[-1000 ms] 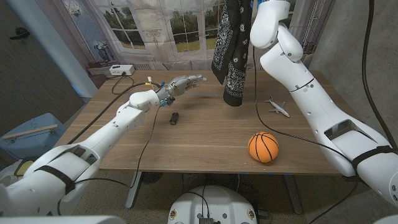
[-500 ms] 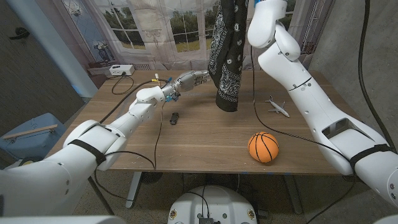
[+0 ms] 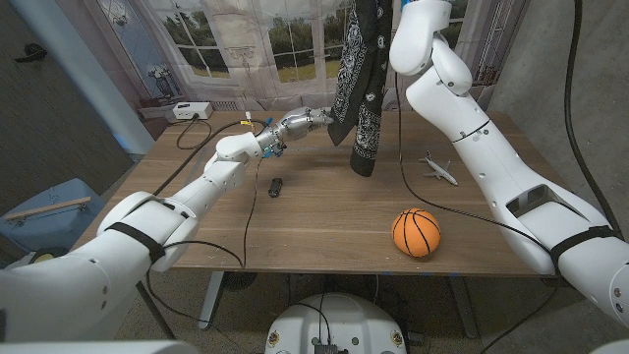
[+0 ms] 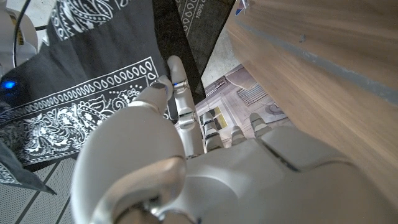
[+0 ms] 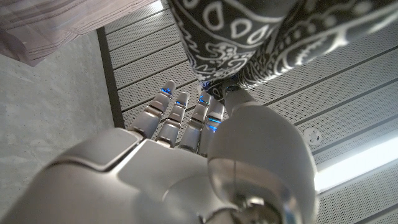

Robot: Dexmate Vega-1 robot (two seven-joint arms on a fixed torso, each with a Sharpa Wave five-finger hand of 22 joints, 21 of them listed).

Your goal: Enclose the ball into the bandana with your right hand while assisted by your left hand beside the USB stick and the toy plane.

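Right hand [image 5: 205, 155]: raised high above the surface; in the right wrist view its fingers pinch the top of the bandana [image 3: 359, 79], which hangs straight down from it.
Bandana: black cloth with white paisley print; its lower end hangs just above the surface, between the two arms.
Left hand [image 3: 300, 122]: stretched out over the far part of the surface, fingers reaching toward the hanging bandana; in the head view the fingertips [image 3: 324, 114] meet the cloth's near edge. In the left wrist view the fingers extend against the printed cloth; whether they grip it cannot be told.
Ball [image 3: 416, 233]: orange basketball resting on the surface, well below the right hand and near the front edge, apart from the bandana.
Toy plane [image 3: 437, 167]: small white model on the surface, beyond the ball, beside the right forearm.
USB stick [image 3: 276, 187]: small dark object lying on the surface, just below and nearer than the left hand.
Surface [image 3: 324, 211]: wooden tabletop.
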